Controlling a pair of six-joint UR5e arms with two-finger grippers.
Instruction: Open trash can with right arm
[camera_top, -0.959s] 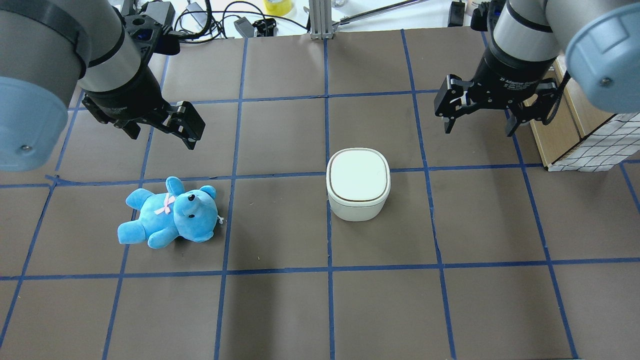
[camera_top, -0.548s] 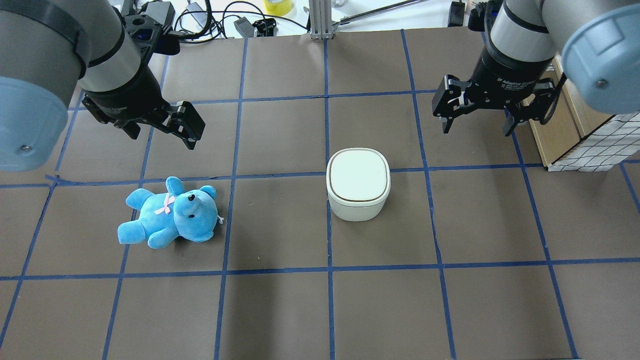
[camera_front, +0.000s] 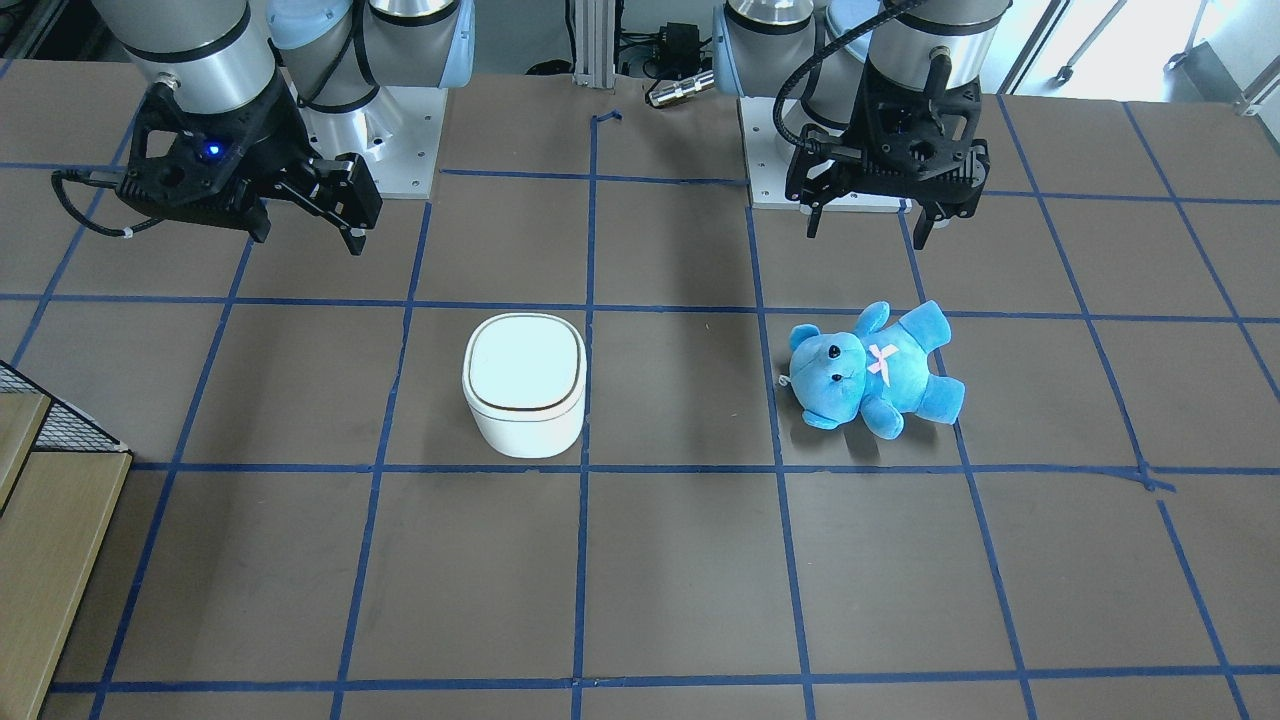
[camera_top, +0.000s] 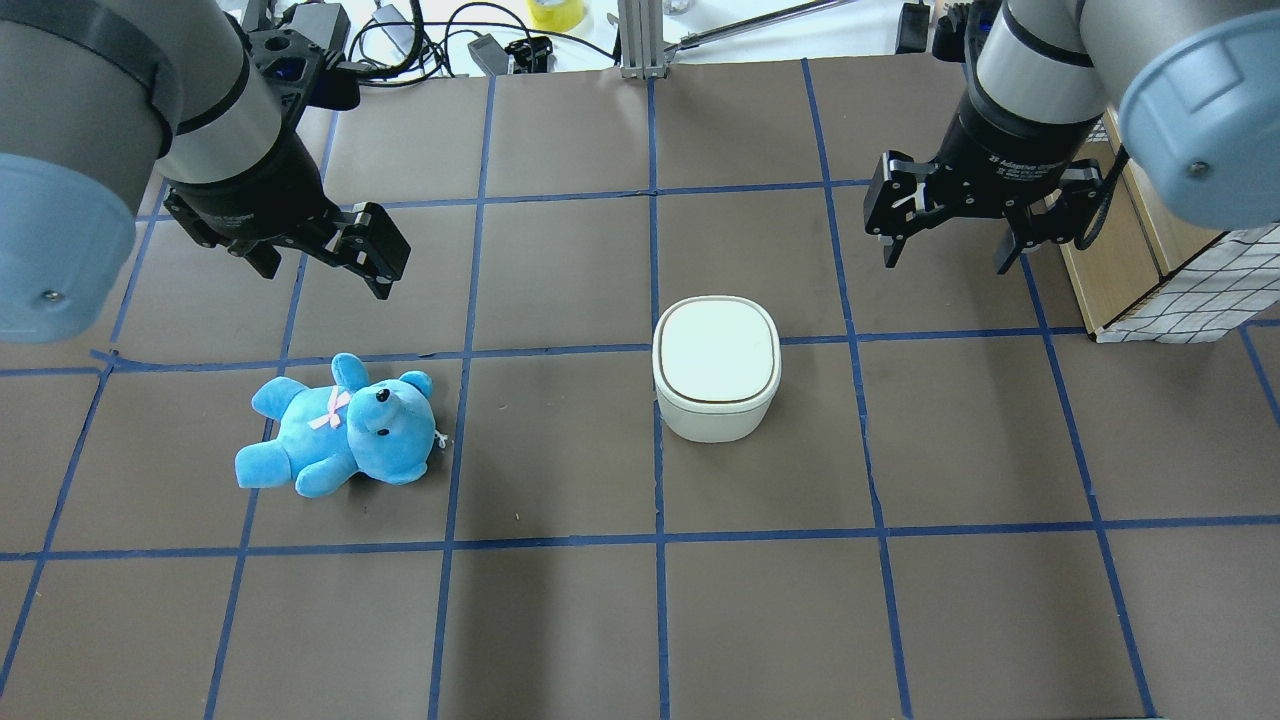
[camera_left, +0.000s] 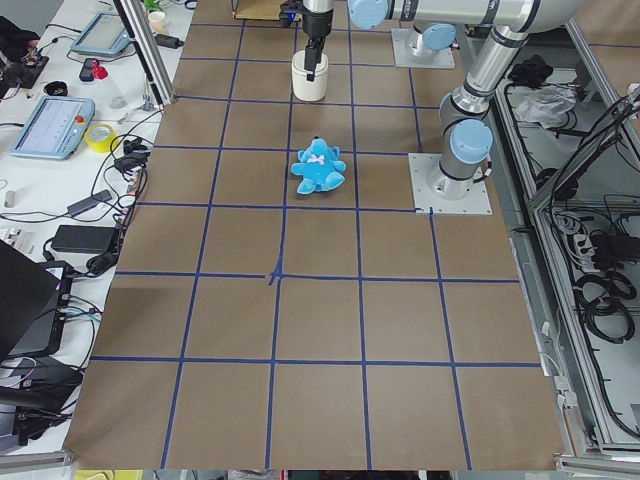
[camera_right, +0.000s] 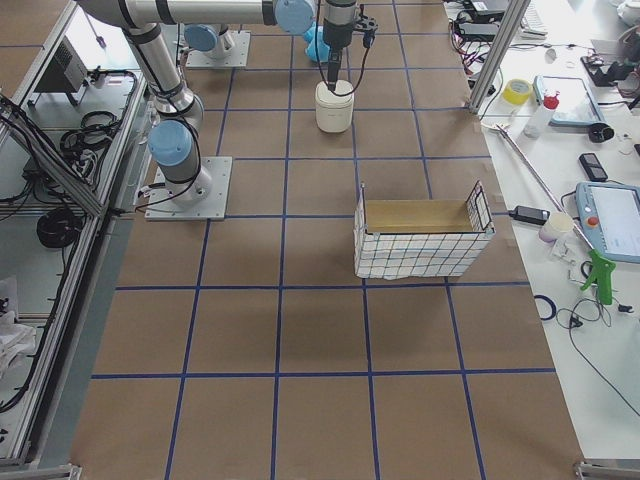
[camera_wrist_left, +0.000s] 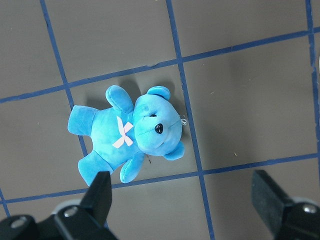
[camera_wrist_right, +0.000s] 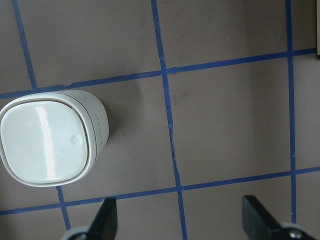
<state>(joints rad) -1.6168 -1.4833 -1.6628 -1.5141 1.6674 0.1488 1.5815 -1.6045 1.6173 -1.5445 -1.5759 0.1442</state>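
The white trash can stands shut mid-table, its flat lid down; it also shows in the front view and at the left of the right wrist view. My right gripper, with the blue light, hangs open and empty above the table, beyond and to the right of the can, apart from it. Its fingertips frame the bottom of the wrist view. My left gripper is open and empty above the blue teddy bear, which lies on its back.
A wire-mesh basket with a wooden box stands on the right part of the table, close to my right arm; it also shows in the exterior right view. Cables and small devices lie along the far edge. Blue tape lines grid the brown table.
My right gripper has barely moved in the overhead view. The left arm, the can and the teddy have not moved.
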